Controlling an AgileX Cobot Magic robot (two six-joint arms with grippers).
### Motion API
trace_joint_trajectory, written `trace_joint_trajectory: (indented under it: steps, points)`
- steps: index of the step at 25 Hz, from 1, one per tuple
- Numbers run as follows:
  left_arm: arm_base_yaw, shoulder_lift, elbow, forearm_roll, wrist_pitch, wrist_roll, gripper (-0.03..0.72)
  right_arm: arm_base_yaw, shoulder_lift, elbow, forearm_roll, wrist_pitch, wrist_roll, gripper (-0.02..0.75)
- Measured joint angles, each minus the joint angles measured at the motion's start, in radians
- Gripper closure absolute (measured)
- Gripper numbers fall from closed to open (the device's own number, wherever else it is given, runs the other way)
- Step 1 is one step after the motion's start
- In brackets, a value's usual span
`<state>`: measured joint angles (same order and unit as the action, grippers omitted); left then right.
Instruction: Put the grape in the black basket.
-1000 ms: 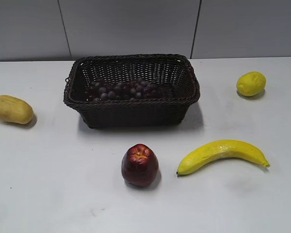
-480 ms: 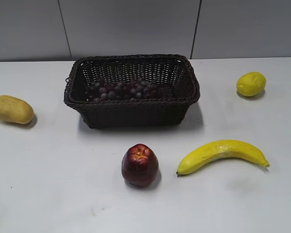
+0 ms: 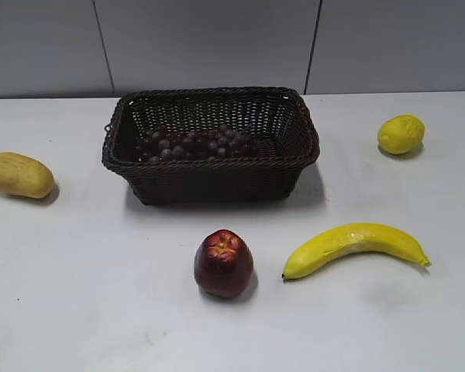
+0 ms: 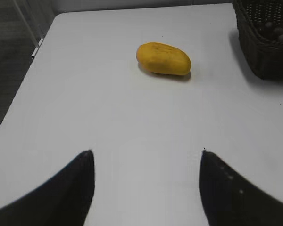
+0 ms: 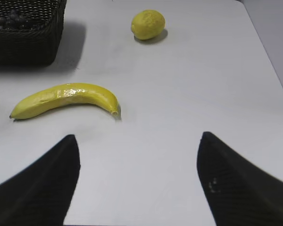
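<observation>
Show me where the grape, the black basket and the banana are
grape [image 3: 192, 144], exterior view, middle of the bunch inside the basket.
black basket [image 3: 217, 183], exterior view, near woven wall.
banana [image 3: 355, 242], exterior view, middle of its curved body.

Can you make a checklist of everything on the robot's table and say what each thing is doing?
Surface: white table, a few faint smudges.
Job's things: grape lying inside the black basket; nothing grips it.
Clutter: apple, banana, lemon, yellow mango-like fruit, all outside the basket.
Grippers: left gripper open and empty; right gripper open and empty.
Cables: nothing seen.
Surroundings: grey panelled wall behind.
</observation>
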<state>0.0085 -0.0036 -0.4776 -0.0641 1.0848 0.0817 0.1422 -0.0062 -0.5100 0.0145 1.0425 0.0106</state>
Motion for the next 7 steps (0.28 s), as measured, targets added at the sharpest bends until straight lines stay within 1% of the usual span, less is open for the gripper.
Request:
trace_joint_trajectory:
  steps: [7]
  points:
    - [0.004,0.0,0.0,0.0,-0.001,-0.001,0.209,0.0,0.0,0.0,0.0,0.0,0.0,0.148]
